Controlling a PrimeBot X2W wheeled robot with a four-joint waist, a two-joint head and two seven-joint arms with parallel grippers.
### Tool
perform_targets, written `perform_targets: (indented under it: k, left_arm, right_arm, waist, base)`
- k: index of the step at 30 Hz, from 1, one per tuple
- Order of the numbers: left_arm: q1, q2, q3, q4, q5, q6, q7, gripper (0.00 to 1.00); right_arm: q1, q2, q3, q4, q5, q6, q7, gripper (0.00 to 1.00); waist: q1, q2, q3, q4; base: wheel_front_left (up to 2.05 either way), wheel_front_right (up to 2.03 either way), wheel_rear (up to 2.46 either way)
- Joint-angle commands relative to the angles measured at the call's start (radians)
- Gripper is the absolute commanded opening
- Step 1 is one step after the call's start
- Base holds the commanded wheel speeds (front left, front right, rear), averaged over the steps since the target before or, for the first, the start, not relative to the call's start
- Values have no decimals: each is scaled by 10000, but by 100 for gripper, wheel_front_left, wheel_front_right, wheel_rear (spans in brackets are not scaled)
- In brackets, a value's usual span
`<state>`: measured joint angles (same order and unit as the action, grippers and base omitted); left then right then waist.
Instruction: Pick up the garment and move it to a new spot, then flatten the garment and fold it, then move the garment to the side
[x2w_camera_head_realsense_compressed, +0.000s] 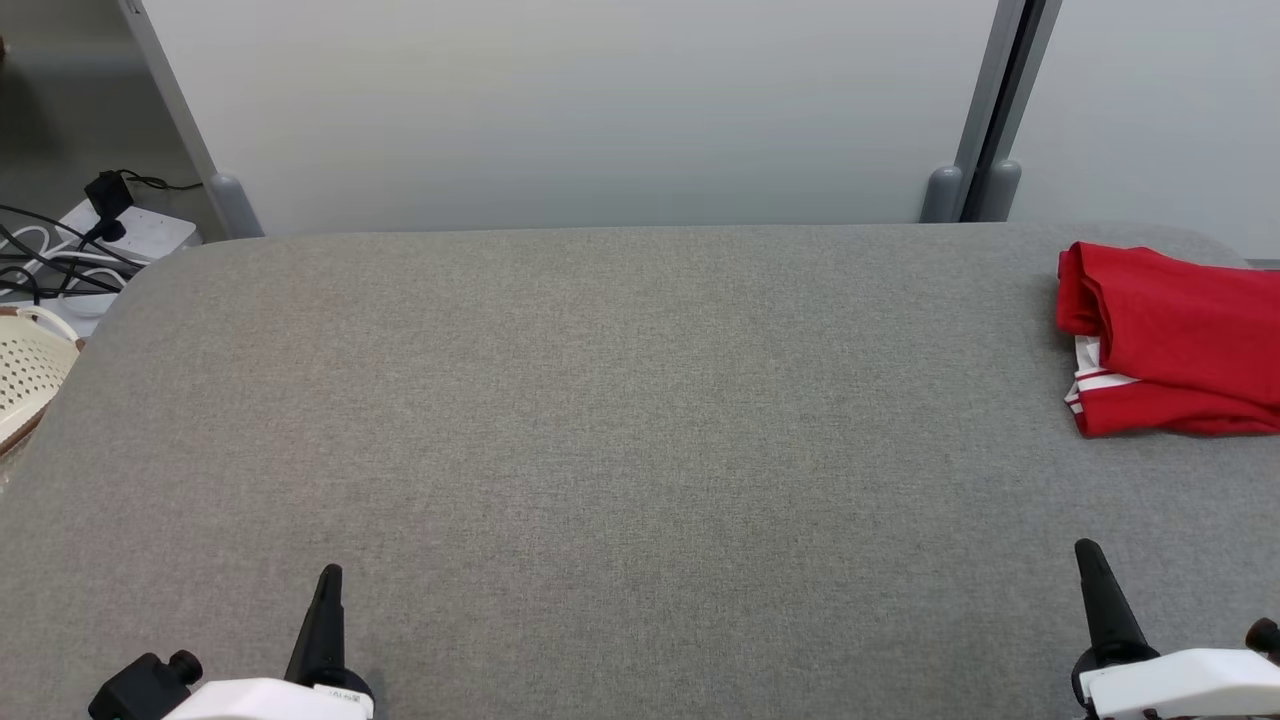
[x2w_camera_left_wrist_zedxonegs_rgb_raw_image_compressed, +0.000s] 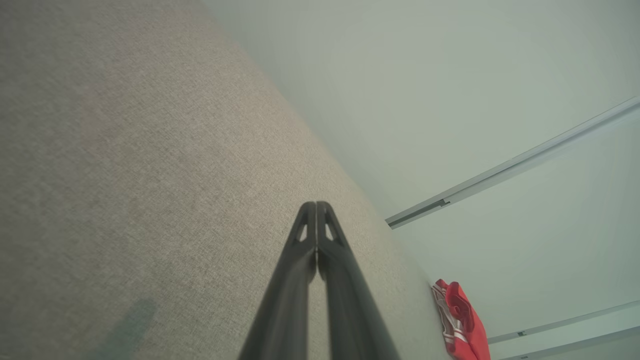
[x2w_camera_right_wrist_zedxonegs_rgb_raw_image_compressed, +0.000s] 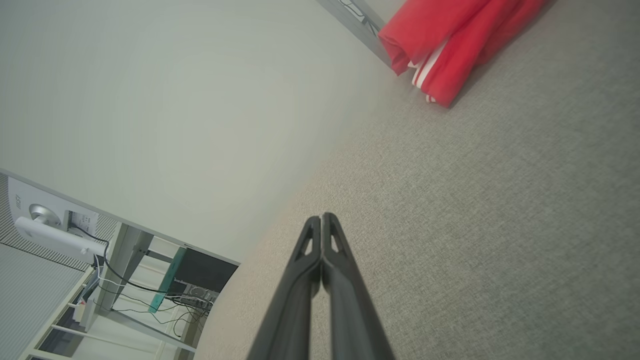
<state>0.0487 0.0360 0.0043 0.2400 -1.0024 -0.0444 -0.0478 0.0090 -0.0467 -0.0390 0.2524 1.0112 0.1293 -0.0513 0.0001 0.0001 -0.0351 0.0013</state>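
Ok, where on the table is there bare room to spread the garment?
The table is bare from its far edge by the wall down to the left gripper and right gripper, and leftward to the edge beside the basket. Only the far right corner is taken, by the red garment.

Legible text: one small dark logo, apparently "msi", turned sideways on the pale back of a monitor (x2w_camera_right_wrist_zedxonegs_rgb_raw_image_compressed: 22, 210) beyond the table's (x2w_camera_right_wrist_zedxonegs_rgb_raw_image_compressed: 500, 225) far left corner; a tiny label on the left gripper's (x2w_camera_head_realsense_compressed: 329, 578) white housing, at the table's near edge, is unreadable.
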Motion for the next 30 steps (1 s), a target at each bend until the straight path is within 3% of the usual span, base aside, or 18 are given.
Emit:
perform_targets:
  k: [1,30]
  left_arm:
    - [-642,94,276,-219,-376,-138,91,0]
    - [-1198,123,768,-54,-3791,-573,1004,0]
  right_arm:
    - [-513,-109,35,-207,370,10,149,0]
    - [-907,-71,-432,-129,3738,12,1045,0]
  waist:
    - [0,-1,13,0]
    - [0,-1,234,-8]
  base:
    - [0,0,0]
    - [0,0,0]
